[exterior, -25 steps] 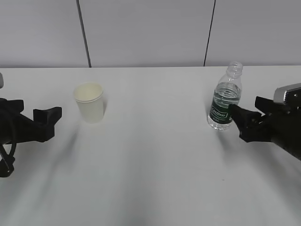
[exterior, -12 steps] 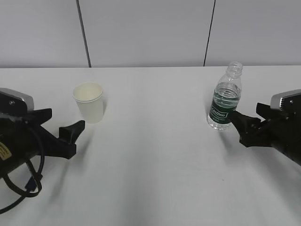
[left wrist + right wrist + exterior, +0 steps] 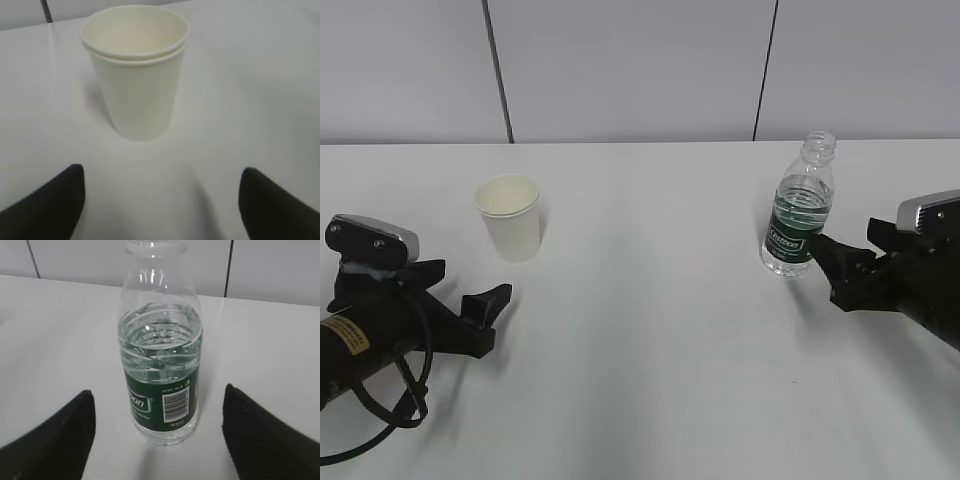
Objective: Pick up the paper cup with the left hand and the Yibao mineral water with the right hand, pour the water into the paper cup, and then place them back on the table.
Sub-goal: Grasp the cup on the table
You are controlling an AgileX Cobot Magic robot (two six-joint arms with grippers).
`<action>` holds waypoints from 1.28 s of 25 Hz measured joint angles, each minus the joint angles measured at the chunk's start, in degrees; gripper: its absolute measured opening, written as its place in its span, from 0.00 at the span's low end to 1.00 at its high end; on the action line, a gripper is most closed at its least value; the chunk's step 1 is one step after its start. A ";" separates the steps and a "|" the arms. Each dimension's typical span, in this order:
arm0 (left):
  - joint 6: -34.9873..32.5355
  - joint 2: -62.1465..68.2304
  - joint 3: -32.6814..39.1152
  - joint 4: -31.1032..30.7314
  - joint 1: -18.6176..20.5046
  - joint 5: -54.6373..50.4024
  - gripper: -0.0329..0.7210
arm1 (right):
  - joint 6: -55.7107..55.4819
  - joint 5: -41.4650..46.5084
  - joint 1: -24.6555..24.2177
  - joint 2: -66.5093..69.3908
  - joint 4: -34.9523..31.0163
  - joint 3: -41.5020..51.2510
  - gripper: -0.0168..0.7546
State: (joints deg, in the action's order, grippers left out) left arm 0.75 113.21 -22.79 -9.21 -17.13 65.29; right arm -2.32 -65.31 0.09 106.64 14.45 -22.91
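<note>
The task is at its very start, judging by how things lie: nothing is lifted, nothing poured. The paper cup (image 3: 509,217) stands upright on the table (image 3: 650,350), at about ten o'clock from the table's middle in the exterior view, and looks empty, though its bottom is hard to make out in the left wrist view; a second rim line just under the top suggests it may be two cups nested. The left hand (image 3: 470,322) sits low at about seven o'clock from the cup, near it but apart, jaws spread wide and holding nothing, with the cup centred ahead between the fingers. The Yibao mineral water (image 3: 798,210) stands uncapped at about two o'clock, filled to above its green label. The right hand (image 3: 835,270) is just beside the bottle's base at four o'clock, released and empty, not yet around it. Both grasps, the pour and the set-down all remain.
</note>
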 joint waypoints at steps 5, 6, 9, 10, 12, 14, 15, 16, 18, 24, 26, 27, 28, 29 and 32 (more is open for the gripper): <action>0.00 1.85 -3.09 0.28 0.00 0.04 0.80 | 0.00 0.00 0.00 0.00 0.00 0.00 0.78; 0.00 2.31 -3.87 0.28 0.00 0.04 0.80 | 0.00 0.00 0.00 0.00 0.00 0.00 0.78; 0.00 3.89 -6.48 0.34 0.00 0.04 0.82 | 0.02 0.00 0.00 0.00 0.00 0.00 0.78; 0.00 4.45 -7.42 0.49 0.00 0.04 0.82 | 0.02 0.00 0.00 0.00 0.00 0.00 0.78; 0.00 5.54 -9.20 0.67 0.00 0.04 0.83 | 0.02 0.00 0.00 0.00 0.00 0.00 0.78; 0.00 6.42 -10.74 0.96 0.00 -0.01 0.83 | 0.02 0.00 0.00 0.00 0.00 0.00 0.78; 0.00 6.85 -11.51 1.40 0.00 0.05 0.83 | 0.02 0.00 0.00 0.00 0.00 0.00 0.78; 0.00 7.25 -12.19 1.86 0.00 0.05 0.83 | 0.02 0.00 0.00 0.00 0.00 0.00 0.78; 0.00 8.05 -13.39 2.70 0.00 0.12 0.83 | 0.12 0.00 0.00 0.00 0.00 0.00 0.78; 0.18 11.38 -16.93 3.09 0.00 0.00 0.83 | 0.12 -0.09 0.00 0.00 0.00 0.00 0.78; 0.18 11.89 -18.09 3.09 0.00 -0.09 0.83 | 0.12 -0.09 0.00 0.00 0.00 0.00 0.78; 0.18 11.88 -18.51 3.09 0.00 -0.14 0.83 | 0.12 -0.09 0.00 0.00 0.00 0.00 0.78; 0.18 11.88 -19.09 3.09 0.00 -0.08 0.83 | 0.12 -0.09 0.00 0.00 0.00 0.00 0.78; 0.18 11.88 -19.68 3.09 0.00 -0.08 0.83 | 0.12 -0.09 0.00 0.00 0.00 0.00 0.78; 0.23 11.88 -21.00 3.09 0.00 -0.08 0.83 | 0.12 -0.09 0.00 0.00 0.00 0.00 0.78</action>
State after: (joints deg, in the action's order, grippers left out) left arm 0.98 125.10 -43.80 -6.12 -17.13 65.21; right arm -2.20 -65.40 0.09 106.64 14.45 -22.91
